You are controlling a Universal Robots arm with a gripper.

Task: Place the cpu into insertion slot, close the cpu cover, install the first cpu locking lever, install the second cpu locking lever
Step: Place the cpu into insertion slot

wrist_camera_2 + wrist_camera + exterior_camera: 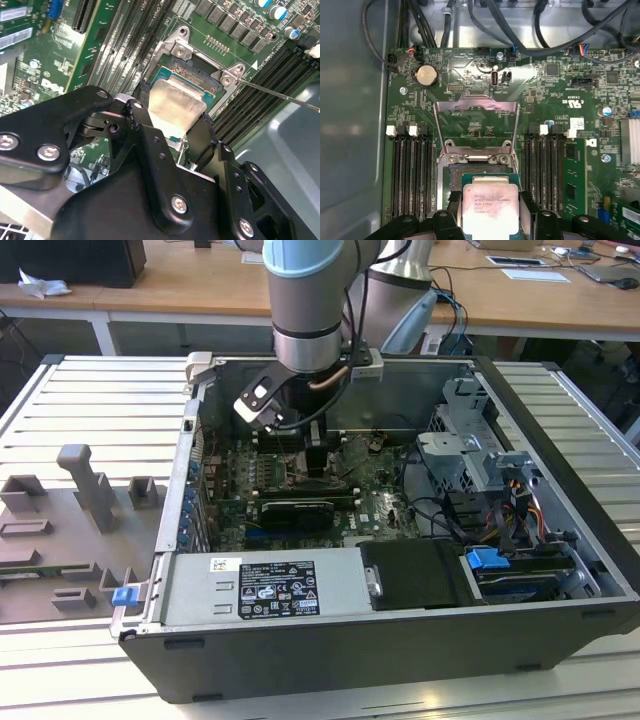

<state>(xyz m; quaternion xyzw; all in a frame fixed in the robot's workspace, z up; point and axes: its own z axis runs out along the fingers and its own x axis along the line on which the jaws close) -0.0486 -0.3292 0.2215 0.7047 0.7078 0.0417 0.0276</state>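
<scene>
While gripped, cpu [489, 210] over insertion slot [192, 66].

Pale ribbed metal table [90, 400]. An open dark grey computer case [400, 660] lies on its side on it, taking up the middle. To the exterior view's left, just beside the case, sits a flat grey fixture plate [40, 570] with raised blocks. A small blue piece [125, 595] sits at the plate's edge nearest the case.
</scene>
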